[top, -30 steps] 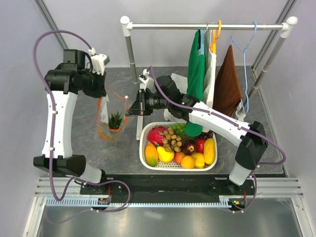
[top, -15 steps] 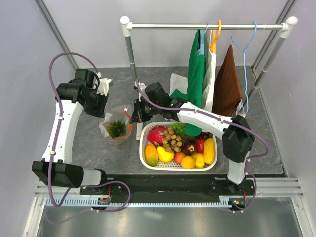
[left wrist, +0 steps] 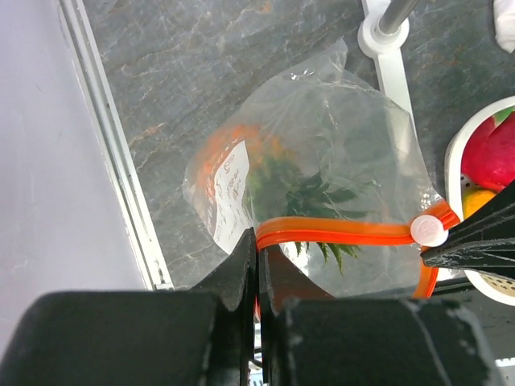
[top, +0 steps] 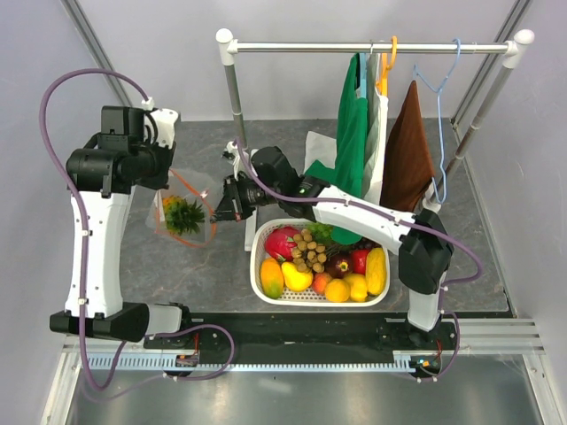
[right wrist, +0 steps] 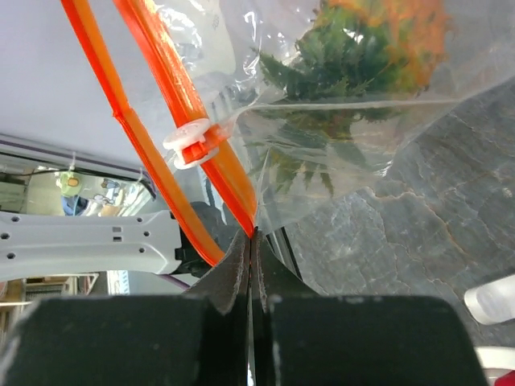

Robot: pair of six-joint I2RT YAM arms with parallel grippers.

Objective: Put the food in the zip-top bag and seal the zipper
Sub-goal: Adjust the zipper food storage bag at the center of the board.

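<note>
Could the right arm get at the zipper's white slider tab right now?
Probably yes: the right gripper is shut on the orange-red zipper strip right beside the small white slider tab, nothing between them, though it must let go first.

— What colour is the zip-top bag [left wrist: 354, 137]?
— Clear, with an orange-red zipper [left wrist: 338, 232], a white slider [left wrist: 429, 230] and a white label [left wrist: 232, 189] printed in dark lettering.
— And inside it?
— A pineapple [right wrist: 362, 48], orange, with a dark green spiky crown.
— The bench [left wrist: 201, 64]?
— Dark grey, marbled with pale veins.
— The basket [top: 254, 261] by its near edge?
— White and slotted, holding red, yellow and orange fruit [top: 295, 276]. Towards the far edge hang a green garment [top: 352, 133] and a brown one [top: 409, 150].
</note>
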